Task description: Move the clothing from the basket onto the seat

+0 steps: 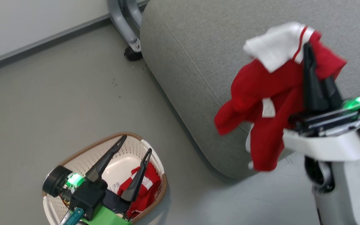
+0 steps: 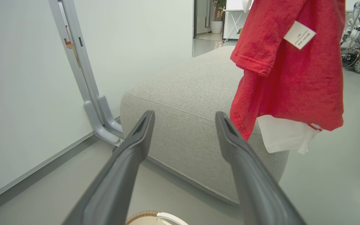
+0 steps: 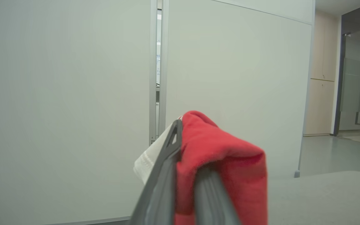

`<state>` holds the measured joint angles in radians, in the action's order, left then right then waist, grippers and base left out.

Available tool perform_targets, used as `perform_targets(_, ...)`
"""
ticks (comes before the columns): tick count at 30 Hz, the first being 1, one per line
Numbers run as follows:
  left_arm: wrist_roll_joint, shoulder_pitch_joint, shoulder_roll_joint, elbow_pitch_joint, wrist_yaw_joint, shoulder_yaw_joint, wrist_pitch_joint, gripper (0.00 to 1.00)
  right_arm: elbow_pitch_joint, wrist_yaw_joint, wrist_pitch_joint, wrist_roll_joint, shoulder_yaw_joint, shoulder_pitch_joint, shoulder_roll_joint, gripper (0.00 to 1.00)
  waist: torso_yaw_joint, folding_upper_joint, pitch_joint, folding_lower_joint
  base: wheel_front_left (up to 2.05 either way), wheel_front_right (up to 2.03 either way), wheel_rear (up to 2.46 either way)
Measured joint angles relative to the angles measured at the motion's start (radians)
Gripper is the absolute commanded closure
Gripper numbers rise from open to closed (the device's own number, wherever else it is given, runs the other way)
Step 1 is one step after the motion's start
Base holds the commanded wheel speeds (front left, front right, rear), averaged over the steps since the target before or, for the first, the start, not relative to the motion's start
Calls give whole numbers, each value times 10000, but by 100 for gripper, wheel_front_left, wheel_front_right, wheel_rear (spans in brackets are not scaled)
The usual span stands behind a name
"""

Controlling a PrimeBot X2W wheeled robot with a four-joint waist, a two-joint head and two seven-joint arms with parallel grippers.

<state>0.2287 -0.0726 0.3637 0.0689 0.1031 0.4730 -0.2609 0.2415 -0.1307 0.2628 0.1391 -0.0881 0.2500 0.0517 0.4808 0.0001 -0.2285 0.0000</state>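
A red garment [image 1: 261,103] hangs over the front edge of the grey seat [image 1: 198,62], pinched in the closed right gripper [image 1: 308,48]. The left gripper [image 1: 137,144] hovers, jaws spread wide, over the basket [image 1: 105,139], where a second red garment [image 1: 152,188] lies beneath one finger.

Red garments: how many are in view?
2. One red garment hangs from the shut right gripper near the seat; the other garment lies in the basket under the open left gripper. More may be hidden beneath.
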Motion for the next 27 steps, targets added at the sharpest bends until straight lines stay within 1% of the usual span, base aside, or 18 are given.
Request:
perform_targets(2, 2, -116, 128, 245, 35, 69, 63, 0, 186, 0, 0, -192, 368, 956, 134, 100, -109, 0, -367, 0, 0, 0, 0)
perform_targets(5, 29, -348, 374, 612, 121, 259, 228, 0, 125, -2, 0, -297, 1151, 2341, 729, 100, -328, 0, -962, 1, 0, 0, 0)
perform_targets(8, 71, -552, 673, 991, 173, 430, 420, 0, -259, -2, 2, -176, 1664, 3822, 1266, 100, -566, 0, -1556, 1, 0, 0, 0)
perform_targets(11, 75, -809, 1009, 1430, 201, 493, 575, 0, -1032, -4, 0, 54, 2115, 5308, 1939, 100, -819, 0, -2199, 1, 0, 0, 0)
perform_targets(13, 81, -1043, 1168, 1615, 211, 520, 575, 0, -1567, -4, 0, 117, 2284, 5982, 2451, 100, -979, 0, -2581, 2, 0, 0, 0)
perform_targets(15, 79, -1289, 1338, 1697, 213, 474, 571, 0, -2033, -4, 2, 82, 2439, 6425, 2752, 100, -1150, 0, -2935, 2, 0, 0, 0)
perform_targets(17, 61, -1506, 1546, 1712, 213, 431, 560, 0, -2545, -6, 0, -8, 2644, 6715, 2882, 100, -1351, 0, -3298, 2, 0, 0, 0)
perform_targets(21, 65, -1728, 1653, 1685, 236, 481, 520, 0, -3718, -4, 0, -186, 2976, 6785, 3083, 100, -1784, 0, -3803, 2, 0, 0, 0)
perform_targets(23, 79, -1748, 1693, 1586, 240, 476, 472, 0, -4278, -6, 0, -288, 3003, 6687, 3030, 100, -1990, 0, -3973, 2, 0, 0, 0)
perform_targets(27, 17, -1762, 1755, 1429, 240, 571, 384, 0, -5331, -6, 0, -395, 3762, 6217, 2671, 100, -2340, 0, -4210, 2, 0, 0, 0)
